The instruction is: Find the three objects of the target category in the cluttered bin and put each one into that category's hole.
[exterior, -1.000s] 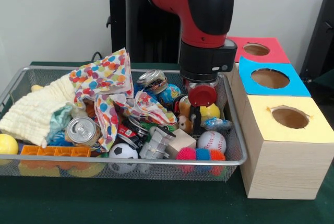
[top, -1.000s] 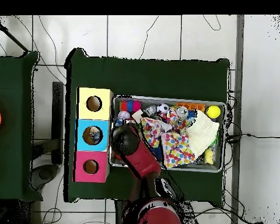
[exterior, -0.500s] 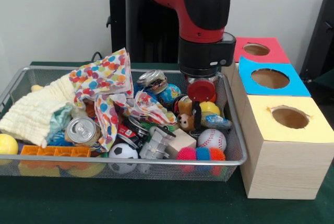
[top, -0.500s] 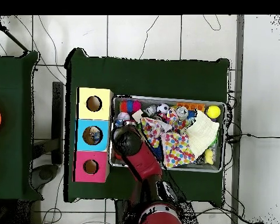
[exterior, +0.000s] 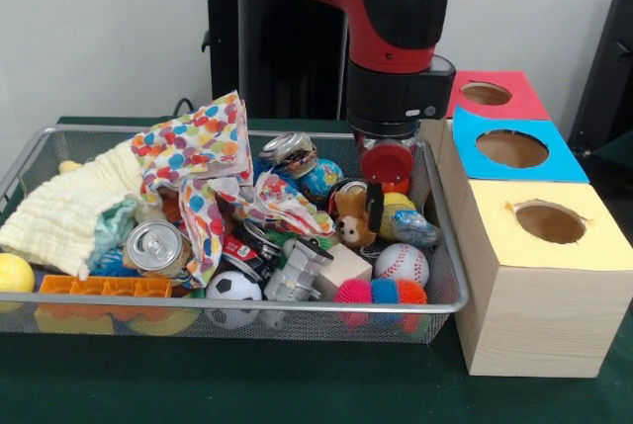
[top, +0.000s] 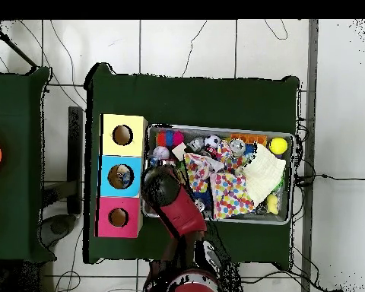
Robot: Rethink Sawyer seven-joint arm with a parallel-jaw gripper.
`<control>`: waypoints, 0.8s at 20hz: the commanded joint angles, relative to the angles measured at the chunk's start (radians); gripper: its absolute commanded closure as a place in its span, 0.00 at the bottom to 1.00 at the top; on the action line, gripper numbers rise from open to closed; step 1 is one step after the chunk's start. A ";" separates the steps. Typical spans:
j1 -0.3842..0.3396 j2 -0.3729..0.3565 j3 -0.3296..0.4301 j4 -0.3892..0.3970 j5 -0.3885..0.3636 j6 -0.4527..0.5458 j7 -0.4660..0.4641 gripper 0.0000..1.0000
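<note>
My gripper [exterior: 368, 224] hangs over the right end of the wire bin [exterior: 247, 302]. It is open just above a small brown plush animal [exterior: 348, 230], and one black finger [exterior: 376, 209] runs down the toy's right side. The toy sits in the clutter, beside a yellow ball [exterior: 398, 205]. To the right stand three boxes with holes in their tops: yellow [exterior: 514, 241], blue [exterior: 465, 132] and red [exterior: 514, 103]. From overhead, the arm [top: 174, 201] covers the gripper at the bin's left end, beside the blue box [top: 109, 167].
The bin holds a baseball [exterior: 401, 266], spiky balls [exterior: 381, 293], a small soccer ball [exterior: 233, 291], a can [exterior: 155, 246], a dotted cloth [exterior: 193, 147], a pale yellow cloth [exterior: 69, 207] and an orange block [exterior: 104, 286]. The bin's right wall stands close to the boxes.
The gripper has risen a little. The plush animal has stayed down in the bin. Most other things in the bin have stayed put.
</note>
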State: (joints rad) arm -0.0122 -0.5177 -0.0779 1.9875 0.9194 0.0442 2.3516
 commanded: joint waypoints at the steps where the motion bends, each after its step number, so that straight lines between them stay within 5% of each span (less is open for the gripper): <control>1: 0.088 0.009 0.025 -0.124 0.023 0.198 0.261 1.00; 16: 0.075 0.005 0.068 -0.099 0.059 0.157 0.267 1.00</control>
State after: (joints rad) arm 0.0578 -0.5135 -0.1558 1.9647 0.9260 0.0489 2.3541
